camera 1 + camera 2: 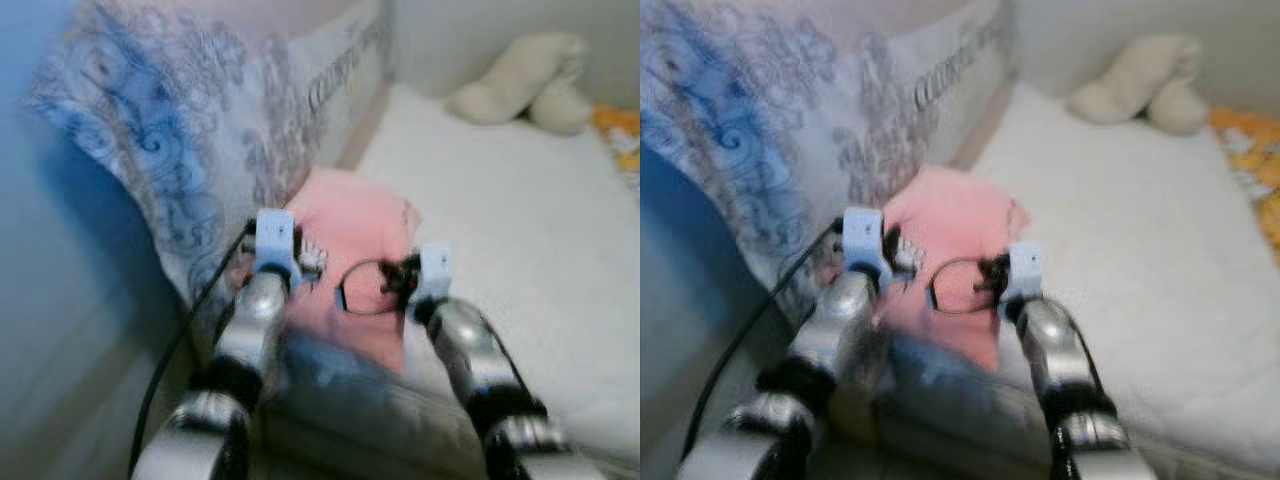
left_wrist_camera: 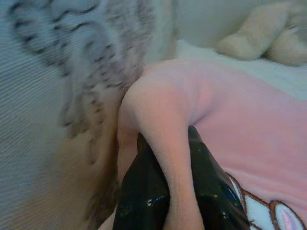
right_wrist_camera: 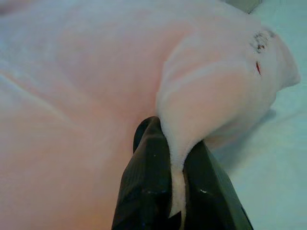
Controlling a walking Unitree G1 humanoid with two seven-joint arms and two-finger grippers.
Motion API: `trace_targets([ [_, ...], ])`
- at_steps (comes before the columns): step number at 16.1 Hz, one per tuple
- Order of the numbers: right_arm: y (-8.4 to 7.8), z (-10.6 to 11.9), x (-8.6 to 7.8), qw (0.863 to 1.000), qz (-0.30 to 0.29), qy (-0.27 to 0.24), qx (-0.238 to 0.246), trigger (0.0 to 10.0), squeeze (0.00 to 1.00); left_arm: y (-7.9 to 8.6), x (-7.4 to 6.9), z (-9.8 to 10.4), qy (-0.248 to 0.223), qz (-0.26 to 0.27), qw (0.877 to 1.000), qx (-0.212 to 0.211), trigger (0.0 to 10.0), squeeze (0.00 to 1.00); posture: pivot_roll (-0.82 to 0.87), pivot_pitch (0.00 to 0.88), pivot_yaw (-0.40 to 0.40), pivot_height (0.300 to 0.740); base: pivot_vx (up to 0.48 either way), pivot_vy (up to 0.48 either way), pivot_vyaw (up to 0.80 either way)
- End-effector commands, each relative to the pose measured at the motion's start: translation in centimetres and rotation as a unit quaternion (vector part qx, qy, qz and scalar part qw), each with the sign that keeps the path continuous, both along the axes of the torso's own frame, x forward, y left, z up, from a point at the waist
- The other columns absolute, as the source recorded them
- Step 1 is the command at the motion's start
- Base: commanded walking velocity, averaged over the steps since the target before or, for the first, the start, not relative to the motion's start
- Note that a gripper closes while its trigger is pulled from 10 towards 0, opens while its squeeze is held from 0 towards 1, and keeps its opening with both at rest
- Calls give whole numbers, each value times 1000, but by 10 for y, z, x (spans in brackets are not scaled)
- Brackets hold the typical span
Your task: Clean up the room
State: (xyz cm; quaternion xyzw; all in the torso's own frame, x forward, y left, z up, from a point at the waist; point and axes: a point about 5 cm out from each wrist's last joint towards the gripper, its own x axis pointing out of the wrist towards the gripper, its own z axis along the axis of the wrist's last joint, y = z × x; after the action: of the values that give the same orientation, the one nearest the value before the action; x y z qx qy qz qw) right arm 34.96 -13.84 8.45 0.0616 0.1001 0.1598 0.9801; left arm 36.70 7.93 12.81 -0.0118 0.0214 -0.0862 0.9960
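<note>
On bed (image 1: 520, 230), pink cushion (image 1: 355, 260), both end effectors gripping

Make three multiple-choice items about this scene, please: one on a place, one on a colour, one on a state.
1. Where does the plush toy lie?
A. on the far side of the bed
B. between the grippers
C. on the floor

2. What colour is the cloth that the grippers hold?
A. green
B. pink
C. black

3. How does the left gripper stand?
A. wide open above the cloth
B. shut on a fold of the cloth
C. shut on the plush toy

Key: 1 A, the toy rests at the far end of the white bed. 2 B, the cloth is pink in every view. 3 B, the left wrist view shows a fold pinched between the black fingers; the right gripper pinches another edge.
</note>
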Motion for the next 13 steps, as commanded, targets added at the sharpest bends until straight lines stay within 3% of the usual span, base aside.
trace_targets([
  [1,-3,1,0,1000,-4,-3,1,10000,0,0,3,14,-32,6,999,3,10000,0,149,0,-38,740,405,-255,0],
  [8,-6,1,-2,1000,-5,-6,-9,10000,0,-10,-1,14,-32,11,999,-9,10000,0,145,0,-43,740,407,-217,0],
  [10,-6,2,-2,1000,0,-9,-19,10000,0,-15,-1,12,-17,27,999,-23,10000,0,145,0,-47,740,426,0,613],
  [12,-6,3,0,999,16,-7,-40,10000,0,-14,6,14,-8,57,998,-33,10000,0,137,0,-63,740,240,0,591],
  [13,1,5,9,996,54,14,-71,10000,0,-3,18,19,-4,77,997,-20,10000,0,117,20,-80,740,0,0,0],
])
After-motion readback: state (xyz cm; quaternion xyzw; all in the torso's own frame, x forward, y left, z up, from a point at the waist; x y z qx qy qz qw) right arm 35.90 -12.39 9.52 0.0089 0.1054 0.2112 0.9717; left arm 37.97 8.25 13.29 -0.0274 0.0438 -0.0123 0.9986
